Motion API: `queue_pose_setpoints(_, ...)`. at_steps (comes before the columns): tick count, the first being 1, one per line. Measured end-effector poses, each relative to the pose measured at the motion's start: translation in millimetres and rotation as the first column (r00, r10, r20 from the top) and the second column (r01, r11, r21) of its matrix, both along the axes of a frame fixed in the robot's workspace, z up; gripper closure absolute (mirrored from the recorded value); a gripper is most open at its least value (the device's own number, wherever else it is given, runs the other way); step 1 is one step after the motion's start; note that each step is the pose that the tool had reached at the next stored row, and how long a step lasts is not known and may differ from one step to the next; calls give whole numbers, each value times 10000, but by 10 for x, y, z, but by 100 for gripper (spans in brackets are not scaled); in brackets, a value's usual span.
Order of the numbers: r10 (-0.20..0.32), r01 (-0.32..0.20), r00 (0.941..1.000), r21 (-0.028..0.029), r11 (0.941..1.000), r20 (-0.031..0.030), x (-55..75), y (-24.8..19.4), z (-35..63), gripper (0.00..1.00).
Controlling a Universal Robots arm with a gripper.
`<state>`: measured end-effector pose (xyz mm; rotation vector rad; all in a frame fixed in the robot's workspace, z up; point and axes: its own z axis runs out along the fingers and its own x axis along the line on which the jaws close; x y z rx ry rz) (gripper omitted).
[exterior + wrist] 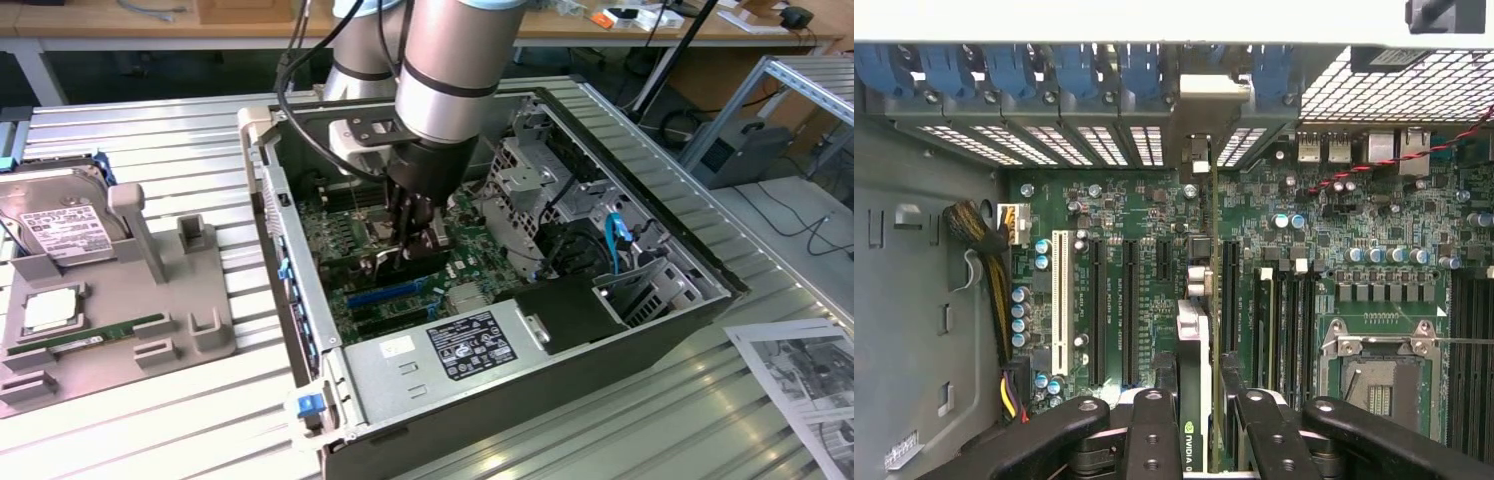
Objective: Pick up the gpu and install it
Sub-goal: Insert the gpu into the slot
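Note:
My gripper [411, 235] reaches down inside the open computer case [300, 330], low over the green motherboard [334, 235]. It is shut on the gpu [1195, 330], which stands on edge between the two black fingers [1152, 425]. The thin dark card carries an NVIDIA label near the fingers and runs toward the case's rear wall. Its silver bracket end [1200, 95] lies against the row of slot covers. From outside, the gpu [424, 258] appears as a dark plate under the fingers, down among the expansion slots. Whether it is seated in a slot I cannot tell.
A white slot [1062, 300] and black slots lie beside the card, with the CPU socket [1379, 370] on its other side. A power supply [454, 350] and drive cage [534, 185] crowd the case. At the exterior view's left, a grey holder [134, 330] carries a hard drive [60, 225] and memory stick [94, 333].

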<state>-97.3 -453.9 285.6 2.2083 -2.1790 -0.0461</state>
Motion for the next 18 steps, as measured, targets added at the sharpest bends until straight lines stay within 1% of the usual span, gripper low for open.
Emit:
queue_pose_setpoints(7,0,0,10000,1,10000,0,-16,0,-4,73)
queue_pose_setpoints(10,0,0,10000,13,10000,0,-24,17,-14,73)
queue_pose_setpoints(16,-1,1,10000,13,10000,0,-27,18,-14,73)
queue_pose_setpoints(18,0,0,10000,15,10000,2,-76,18,-16,73)
